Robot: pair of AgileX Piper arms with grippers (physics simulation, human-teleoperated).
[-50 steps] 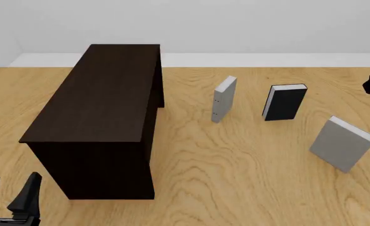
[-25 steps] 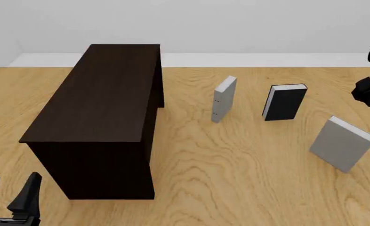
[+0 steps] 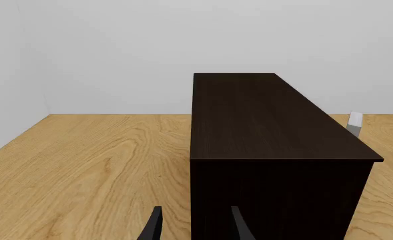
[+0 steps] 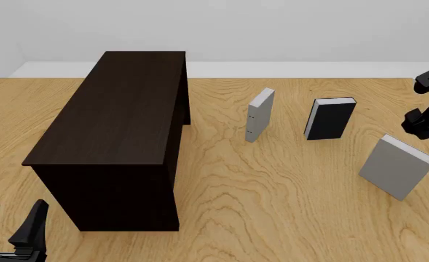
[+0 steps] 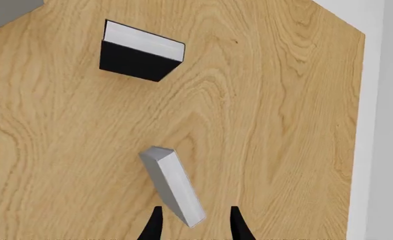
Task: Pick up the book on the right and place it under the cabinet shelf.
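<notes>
While the left wrist view takes in little but the cabinet shelf (image 3: 270, 145), standing dark and long on the wooden bench (image 3: 83, 165), the left claw (image 3: 195, 230) shows its two fingertips spread apart with nothing between them, far from any book. From the front, the book (image 4: 397, 166) stands on edge at the right side of the bench, well apart from the cabinet shelf (image 4: 120, 125), its broad grey cover facing the camera and a little leftward, its white page edges turned up and to the right, the whole thing leaning slightly; a black book (image 4: 329, 118) and another pale grey book (image 4: 260, 114) stand between it and the cabinet. The right claw (image 4: 421, 123) hangs above and just behind the book, and from this angle I cannot tell its opening. Looking down from the right wrist, the right claw (image 5: 195, 225) is spread, straddling the near end of the book (image 5: 173, 185), whose long axis runs diagonally across the gap rather than squarely between the fingers. My worry is that closing at this skew could catch a corner and topple the upright book, or pinch it crookedly so it slips on the way to the recess.
</notes>
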